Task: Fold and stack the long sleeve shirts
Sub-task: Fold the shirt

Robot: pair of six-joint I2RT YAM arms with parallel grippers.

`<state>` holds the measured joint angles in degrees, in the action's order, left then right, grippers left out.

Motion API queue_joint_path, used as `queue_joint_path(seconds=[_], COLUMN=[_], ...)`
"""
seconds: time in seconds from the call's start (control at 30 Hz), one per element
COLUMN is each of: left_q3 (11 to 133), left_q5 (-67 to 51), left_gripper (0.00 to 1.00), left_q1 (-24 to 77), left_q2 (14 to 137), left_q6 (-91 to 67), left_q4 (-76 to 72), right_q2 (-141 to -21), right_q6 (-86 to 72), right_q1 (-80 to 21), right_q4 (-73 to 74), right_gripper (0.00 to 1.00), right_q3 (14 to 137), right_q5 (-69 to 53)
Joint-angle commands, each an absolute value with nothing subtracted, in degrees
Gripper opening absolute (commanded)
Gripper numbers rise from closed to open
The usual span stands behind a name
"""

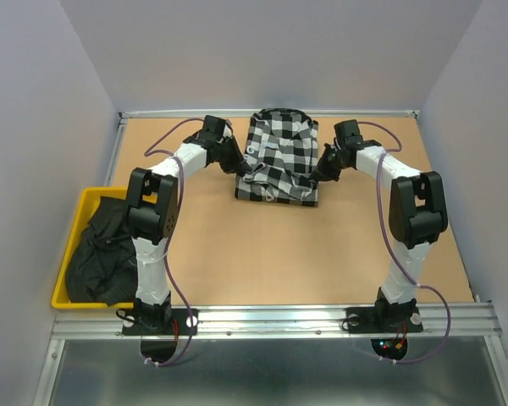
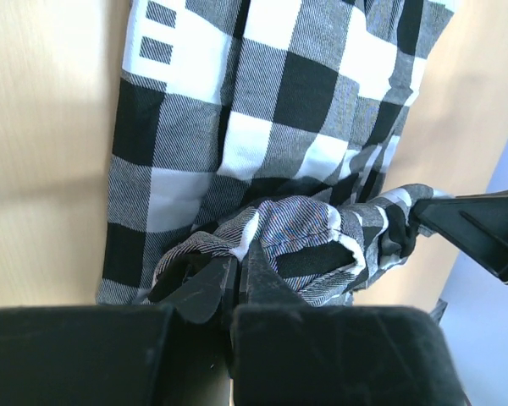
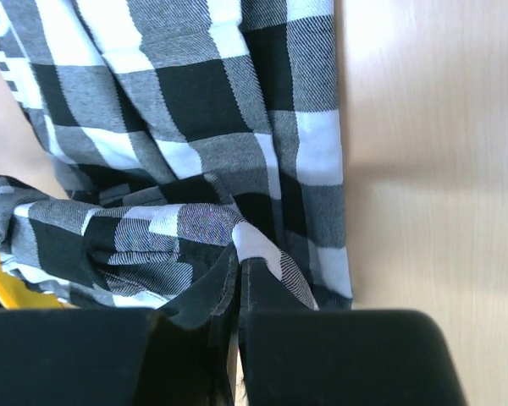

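Bright even light, soft shadows; wrist views blurred near lens
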<state>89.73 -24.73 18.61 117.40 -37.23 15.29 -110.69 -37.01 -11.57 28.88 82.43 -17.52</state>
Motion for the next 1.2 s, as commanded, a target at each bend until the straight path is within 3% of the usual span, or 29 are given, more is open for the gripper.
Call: queue_joint_path(seconds=[0.0,0.6,0.77,0.83,0.97,1.03,1.1,1.17], left_q3=[93.2,97.8,98.8,99.0,99.1,100.0,100.0,99.3], left_q5=[-23.7,-23.0,-22.4,-22.1,-20.9,-18.6,-17.4,-15.6], left_gripper=[0.03,0.07,0.16,0.33,0.52,0.61,0.78,0.82], left_q1=[18.1,18.1,18.1,18.1,18.0,17.5,17.1,16.8], left_q2=[119.3,124.6,126.7,126.9,123.6,122.1,118.9,116.5], left_q6=[-34.4,-29.0,-28.4,-28.1,-27.8,-28.5,-28.8,-28.8], left_q4=[10.7,2.0,1.7,1.7,3.0,5.8,7.2,8.2], right_q2=[-112.6,-118.7,-120.4,-120.6,-118.1,-115.5,-113.3,-111.3], right_q6=[-34.9,-33.1,-31.7,-30.2,-25.0,-21.2,-18.7,-14.1], right_q1=[-11.0,-10.0,-10.0,-10.0,-10.0,-10.0,-10.3,-11.7], right_q4=[26.7,26.1,24.9,24.3,24.4,24.5,24.6,24.6], right_gripper=[0.01,0.06,0.11,0.20,0.39,0.54,0.61,0.69], right_q3=[87.4,93.9,95.3,96.2,99.0,99.7,99.3,97.9], right_q5=[-16.1,-12.7,-10.9,-11.1,-10.9,-10.8,-10.8,-10.6])
